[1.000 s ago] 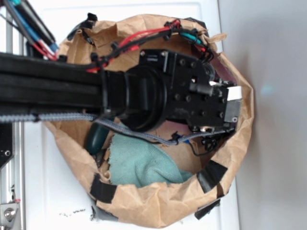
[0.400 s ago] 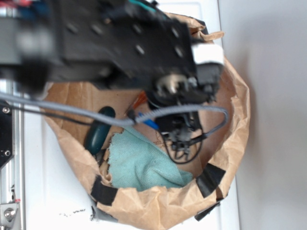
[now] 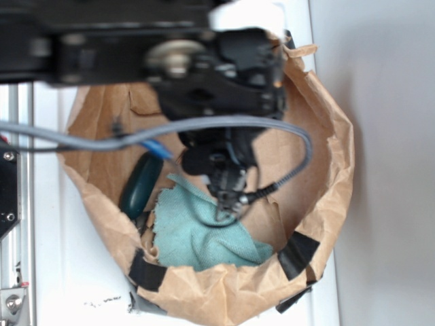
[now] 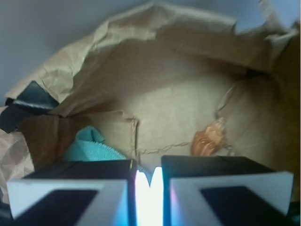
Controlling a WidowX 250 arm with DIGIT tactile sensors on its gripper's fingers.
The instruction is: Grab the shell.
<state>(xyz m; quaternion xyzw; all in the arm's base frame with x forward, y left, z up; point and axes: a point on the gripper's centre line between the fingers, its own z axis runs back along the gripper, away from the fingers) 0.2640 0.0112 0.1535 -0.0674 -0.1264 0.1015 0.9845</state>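
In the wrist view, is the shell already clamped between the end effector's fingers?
No. The shell lies on the paper floor of the bag, apart from the end effector, whose fingers stand nearly closed with nothing between them.

exterior looks straight down; wrist peers close inside paper bag [image 4: 141, 56]

crinkled paper bag [image 3: 326, 183], soft teal cloth [image 3: 197, 231]

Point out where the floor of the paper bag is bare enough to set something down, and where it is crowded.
Bare floor lies between the shell and the teal cloth, back to the paper bag wall. It is crowded on the cloth's side, where the dark green object lies beside it. The gripper hangs over the middle.
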